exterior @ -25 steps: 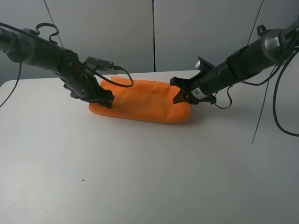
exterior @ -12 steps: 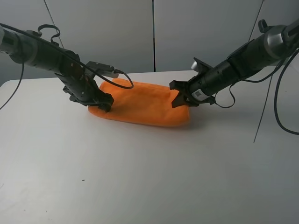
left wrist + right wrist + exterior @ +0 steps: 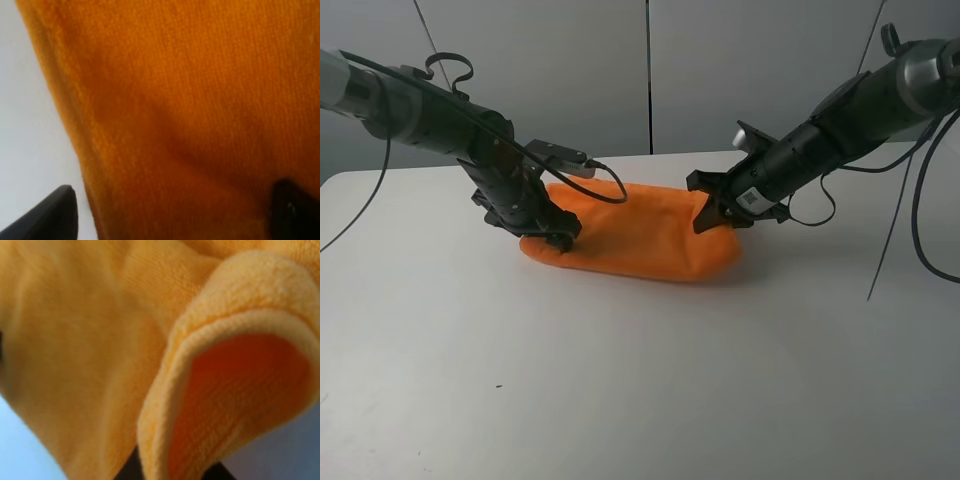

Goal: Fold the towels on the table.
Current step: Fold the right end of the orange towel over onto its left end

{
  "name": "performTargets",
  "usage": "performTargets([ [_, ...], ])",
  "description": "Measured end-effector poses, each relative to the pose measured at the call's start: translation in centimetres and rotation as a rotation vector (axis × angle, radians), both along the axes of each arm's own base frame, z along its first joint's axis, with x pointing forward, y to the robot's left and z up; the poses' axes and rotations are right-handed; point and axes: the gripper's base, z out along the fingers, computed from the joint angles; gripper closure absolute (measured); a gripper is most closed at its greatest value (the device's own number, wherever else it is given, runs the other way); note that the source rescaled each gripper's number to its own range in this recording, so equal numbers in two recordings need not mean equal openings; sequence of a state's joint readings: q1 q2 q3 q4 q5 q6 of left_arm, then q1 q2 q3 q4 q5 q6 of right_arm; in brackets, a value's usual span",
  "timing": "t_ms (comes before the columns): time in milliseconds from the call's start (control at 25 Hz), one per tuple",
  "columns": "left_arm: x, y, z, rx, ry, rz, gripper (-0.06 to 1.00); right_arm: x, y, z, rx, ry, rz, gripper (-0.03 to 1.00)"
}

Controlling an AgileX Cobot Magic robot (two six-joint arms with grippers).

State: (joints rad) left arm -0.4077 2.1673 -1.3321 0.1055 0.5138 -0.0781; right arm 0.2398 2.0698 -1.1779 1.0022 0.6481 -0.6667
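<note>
Writing: a small white sticker (image 3: 752, 200) sits on the right gripper (image 3: 708, 208), but its print is too small to read from the high camera.
Towel colour: bright orange all over, the towel (image 3: 640, 238) glows against the pale table (image 3: 640, 390).
Towel surface: soft, fuzzy pile. Up close at the left wrist it shows fine knit rows and a shadowed crease running across it.
Towel shape: doubled into a long, puffy band with rounded ends, not lying flat.
Towel position: far middle of the table, stretched sideways between the two arms, resting on the tabletop.
Left gripper: the left gripper (image 3: 558, 234) is down on the band's left end with its jaws spread wide. One dark fingertip (image 3: 52, 215) is over bare table just beside the towel's edge, the other is on the cloth.
Right gripper: pressed together and pinching the right end. A rolled lip of towel curls up out of the jaws, showing a deeper orange inside the fold.
Right end: lifted a little where it is pinched.
</note>
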Motion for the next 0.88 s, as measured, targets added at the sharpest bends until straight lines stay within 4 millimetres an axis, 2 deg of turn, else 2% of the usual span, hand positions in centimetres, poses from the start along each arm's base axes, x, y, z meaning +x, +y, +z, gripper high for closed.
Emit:
performTargets([
  [120,0.0,-0.1,0.0,0.001,0.001,-0.002,-0.04,0.0,0.1,1.6,0.026,-0.018,-0.023,0.92],
  [560,0.0,-0.1,0.0,-0.003,-0.003,-0.002,-0.04,1.1,1.2,3.1,0.240,-0.068,-0.133,0.92],
  [760,0.0,-0.1,0.0,-0.005,-0.004,-0.001,-0.04,2.5,2.1,3.3,0.331,-0.067,-0.138,0.92],
  [880,0.0,-0.1,0.0,-0.004,-0.006,-0.008,-0.04,3.1,2.8,2.7,0.365,-0.057,-0.140,0.92],
])
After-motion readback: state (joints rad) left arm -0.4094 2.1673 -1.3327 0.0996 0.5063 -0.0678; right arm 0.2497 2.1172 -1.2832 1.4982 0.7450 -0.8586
